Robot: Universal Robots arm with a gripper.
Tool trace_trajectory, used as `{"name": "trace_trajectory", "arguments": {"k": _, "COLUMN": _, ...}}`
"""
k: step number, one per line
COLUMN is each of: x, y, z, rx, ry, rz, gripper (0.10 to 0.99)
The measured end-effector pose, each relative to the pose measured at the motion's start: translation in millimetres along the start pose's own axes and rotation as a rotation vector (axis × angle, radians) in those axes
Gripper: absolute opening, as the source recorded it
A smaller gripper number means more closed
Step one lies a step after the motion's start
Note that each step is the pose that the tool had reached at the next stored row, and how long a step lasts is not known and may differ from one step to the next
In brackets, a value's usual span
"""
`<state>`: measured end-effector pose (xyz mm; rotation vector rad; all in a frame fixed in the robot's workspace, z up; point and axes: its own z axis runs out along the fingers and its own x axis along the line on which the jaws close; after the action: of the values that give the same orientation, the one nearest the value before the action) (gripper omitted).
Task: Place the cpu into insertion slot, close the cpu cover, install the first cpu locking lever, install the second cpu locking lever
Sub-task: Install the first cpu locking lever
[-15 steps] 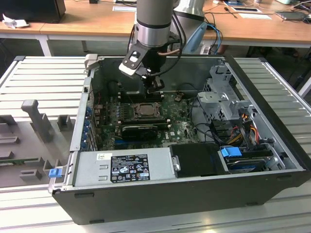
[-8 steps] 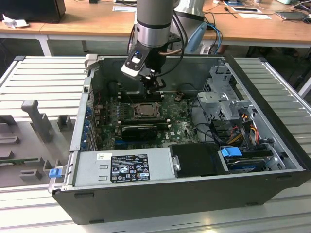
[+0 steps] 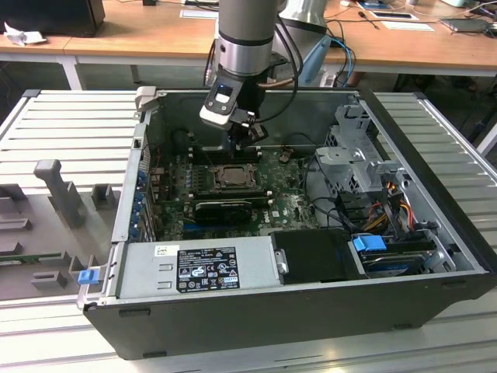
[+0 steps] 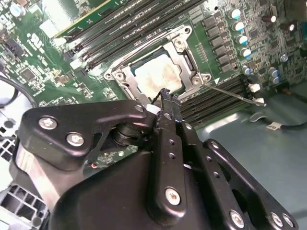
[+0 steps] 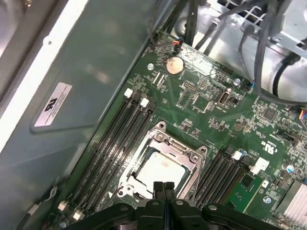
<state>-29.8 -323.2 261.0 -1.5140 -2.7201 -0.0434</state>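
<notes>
Both fingers point(image 5: 157, 188) together above cpu point(image 5: 156, 167)

Exterior view looks down into the computer case point(image 3: 311, 311); both wrist views closely share the insertion slot point(image 4: 188, 60) point(image 5: 192, 158).

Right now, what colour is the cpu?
The cpu is pale silver-grey; the first wrist view shows it best.

Bright even light, soft shadows
</notes>
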Motion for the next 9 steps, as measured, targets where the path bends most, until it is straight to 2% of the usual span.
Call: {"name": "trace_trajectory", "arguments": {"k": 9, "x": 0.0, "y": 0.0, "z": 0.0, "rx": 0.005, "ry": 0.0015, "rz": -0.139, "gripper": 0.106}}
